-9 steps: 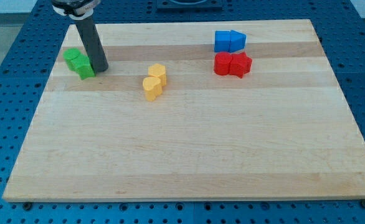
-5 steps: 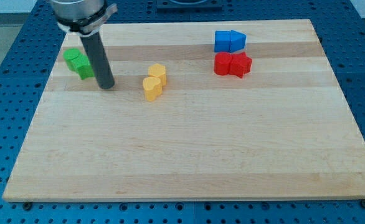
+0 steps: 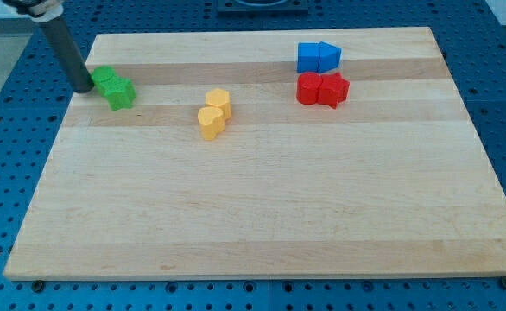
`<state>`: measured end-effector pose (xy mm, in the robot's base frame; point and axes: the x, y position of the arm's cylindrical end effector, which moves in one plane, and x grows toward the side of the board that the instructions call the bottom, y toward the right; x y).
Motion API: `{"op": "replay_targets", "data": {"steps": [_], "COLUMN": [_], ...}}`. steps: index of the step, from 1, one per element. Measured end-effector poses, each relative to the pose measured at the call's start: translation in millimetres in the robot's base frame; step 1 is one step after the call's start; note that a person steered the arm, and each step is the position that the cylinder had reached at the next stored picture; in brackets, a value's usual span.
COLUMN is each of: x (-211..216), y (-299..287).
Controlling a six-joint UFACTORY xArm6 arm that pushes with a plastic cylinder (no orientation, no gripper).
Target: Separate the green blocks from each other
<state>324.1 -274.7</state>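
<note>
While the rod is leaning in from the view's top left, my tip (image 3: 84,88) is sitting at the wooden board's (image 3: 262,207) left edge, grasping nothing and resting just left of the green blocks. Those two are staying huddled: the upper green block (image 3: 104,79) is touching the lower green block (image 3: 120,92), which is lying down and to its right. Further right of the green pair, two yellow blocks (image 3: 213,113) are pressing together. Way over to the right, near the board's top edge, the blue blocks (image 3: 319,57) are sitting side by side, with the red blocks (image 3: 322,89) clustering directly below them.
</note>
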Motion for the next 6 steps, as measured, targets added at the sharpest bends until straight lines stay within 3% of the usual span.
{"op": "replay_targets", "data": {"steps": [2, 4, 6], "x": [-11, -20, 51], "y": [94, 89, 69]}}
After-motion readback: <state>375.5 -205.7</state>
